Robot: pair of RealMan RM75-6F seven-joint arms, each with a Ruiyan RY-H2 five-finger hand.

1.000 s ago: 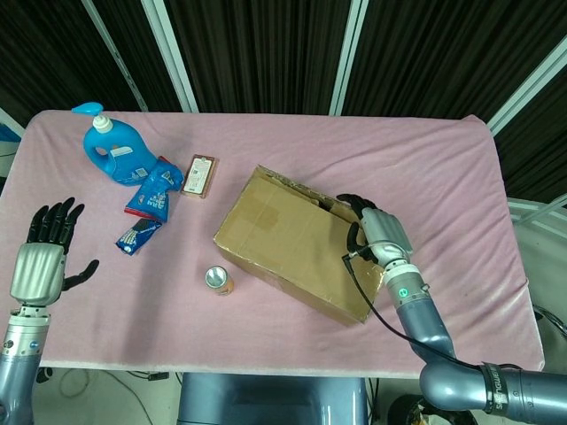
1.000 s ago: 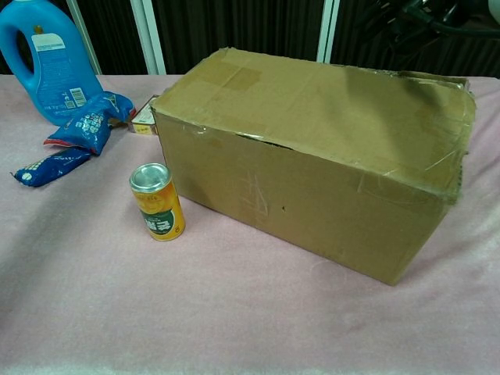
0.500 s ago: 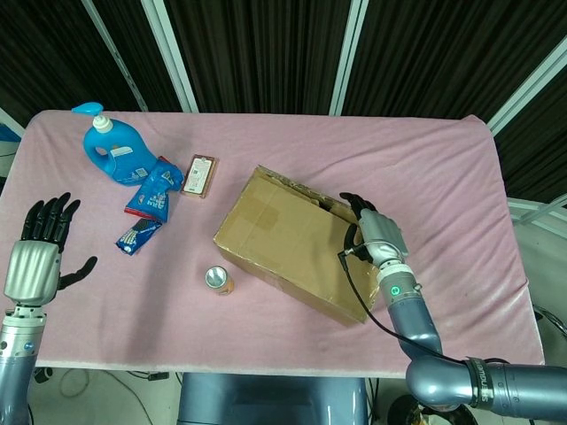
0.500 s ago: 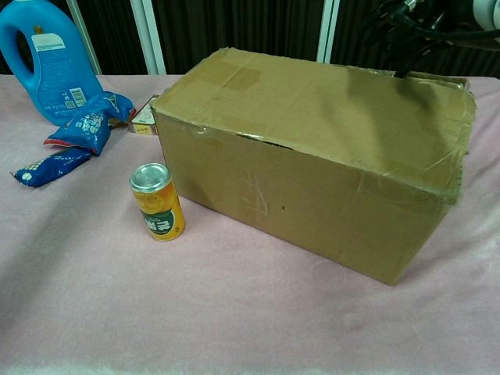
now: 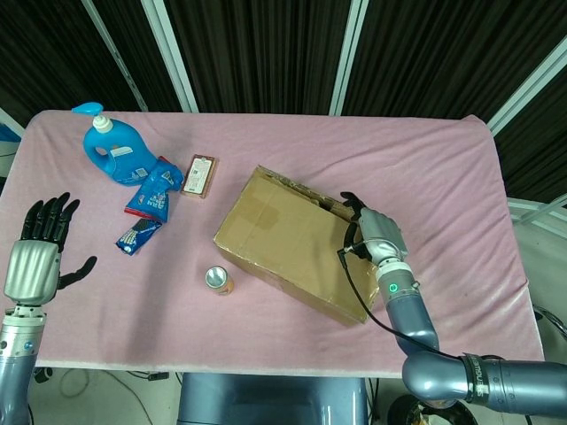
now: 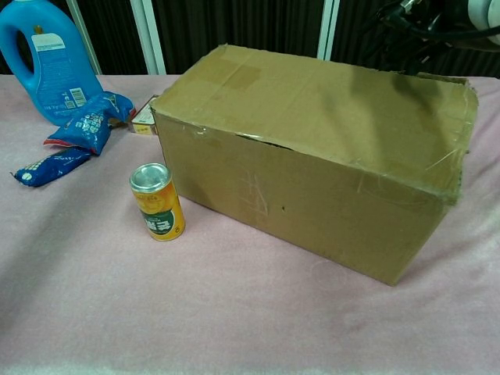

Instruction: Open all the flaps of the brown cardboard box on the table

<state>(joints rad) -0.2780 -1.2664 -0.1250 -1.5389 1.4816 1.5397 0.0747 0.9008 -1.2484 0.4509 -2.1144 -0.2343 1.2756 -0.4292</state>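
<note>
The right hand (image 5: 376, 232) has edged inward along the far end of the brown cardboard box (image 5: 292, 244), fingers curled at the flap edge. The flaps look unopened; the left hand (image 5: 40, 252) stays spread, holding nothing

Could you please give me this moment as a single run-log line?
box: flaps closed | right hand: at box's far right top edge, grip unclear | left hand: open, away from box | can: upright beside box
</note>
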